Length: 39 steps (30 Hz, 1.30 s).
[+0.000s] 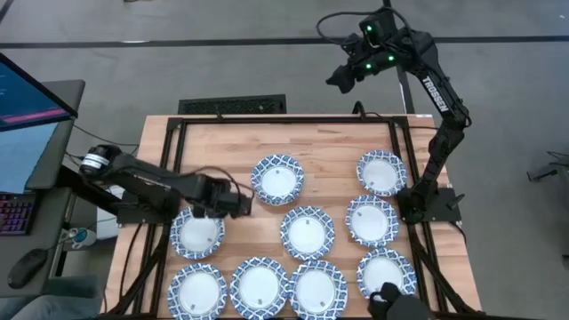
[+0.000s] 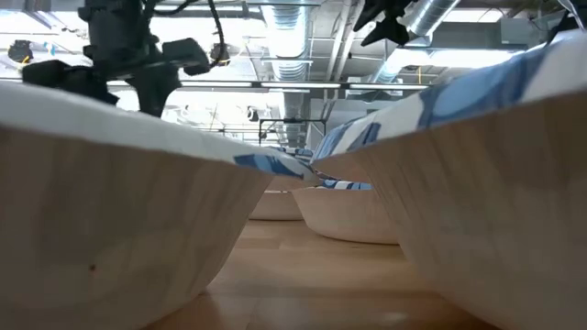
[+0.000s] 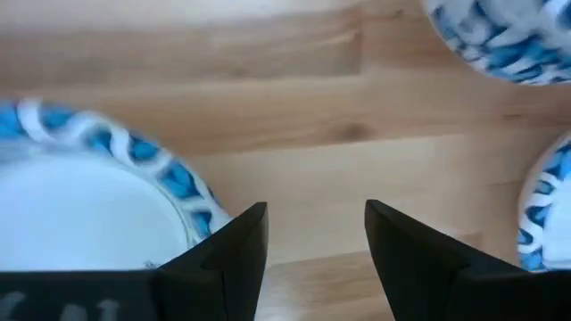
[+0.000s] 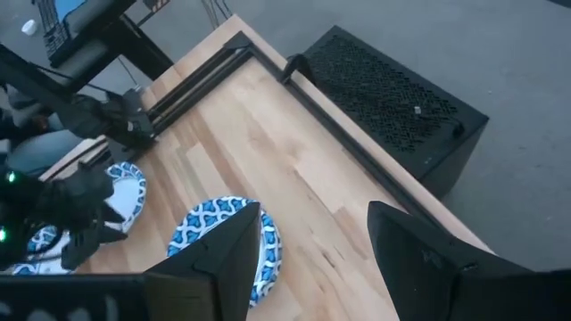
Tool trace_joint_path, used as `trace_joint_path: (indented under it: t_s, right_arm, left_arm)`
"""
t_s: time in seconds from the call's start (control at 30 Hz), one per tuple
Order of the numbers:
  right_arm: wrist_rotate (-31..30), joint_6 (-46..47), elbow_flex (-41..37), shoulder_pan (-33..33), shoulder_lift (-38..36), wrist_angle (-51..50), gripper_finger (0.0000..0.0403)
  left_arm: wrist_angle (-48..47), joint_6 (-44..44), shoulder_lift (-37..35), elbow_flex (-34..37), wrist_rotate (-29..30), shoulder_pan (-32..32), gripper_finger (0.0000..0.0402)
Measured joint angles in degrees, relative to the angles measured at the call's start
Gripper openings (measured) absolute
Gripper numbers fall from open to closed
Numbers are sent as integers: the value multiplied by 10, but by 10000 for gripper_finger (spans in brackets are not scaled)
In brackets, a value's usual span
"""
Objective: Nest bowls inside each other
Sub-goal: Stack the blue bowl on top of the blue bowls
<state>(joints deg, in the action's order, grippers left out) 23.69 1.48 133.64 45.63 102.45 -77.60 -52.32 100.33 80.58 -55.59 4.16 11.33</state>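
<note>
The left gripper [image 1: 247, 204] hangs with its fingers spread and empty over bare wood, just past the 2 o'clock rim of a bowl [image 1: 196, 233]. Nine bowls [image 1: 308, 232] lie singly, unnested, across the wooden table [image 1: 333, 151]. The right gripper [image 1: 338, 80], also spread and empty, is raised beyond the table's 12 o'clock edge, above grey floor [image 1: 267, 53].

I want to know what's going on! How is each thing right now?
Bowls: lying apart on the table, none nested yet.
Left tool: open, empty, low beside a bowl.
Right tool: open, empty, raised beyond the table's far edge.
</note>
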Motion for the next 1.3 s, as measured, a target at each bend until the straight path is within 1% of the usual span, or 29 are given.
trace_joint_path:
  t_s: [0.07,0.1,0.2,0.27,0.33,0.4,0.47,0.57,0.7,0.87,1.1,1.3]
  right_arm:
    - [0,0,0,7,0,0,230]
    - [0,-2,0,9,0,0,230]
    - [0,-5,0,12,0,4,230]
    - [0,-5,0,10,0,8,230]
    - [2,-5,0,8,0,11,230]
    - [2,-5,0,8,0,16,230]
    - [2,-5,0,6,0,21,230]
    - [2,-5,0,0,0,29,230]
    - [2,-5,0,-13,0,31,230]
    - [2,-5,0,-24,0,31,230]
    - [0,-4,0,-25,0,31,230]
    - [0,-3,0,-25,0,30,230]
  left_arm:
    - [-9,29,24,0,-5,24,181]
    - [-11,33,38,0,-21,34,181]
    - [-41,25,88,-8,-95,60,181]
    - [-75,16,123,-34,-115,77,181]
    - [-116,10,154,-70,-113,88,181]
    - [-157,9,181,-105,-97,95,181]
    - [-174,9,208,-133,-90,99,181]
    - [-178,9,243,-157,-82,105,181]
    - [-180,8,281,-160,-89,112,181]
    - [-169,-34,313,-159,-112,115,181]
    - [-137,-40,329,-159,-100,113,180]
    - [-138,-43,329,-159,-99,113,180]
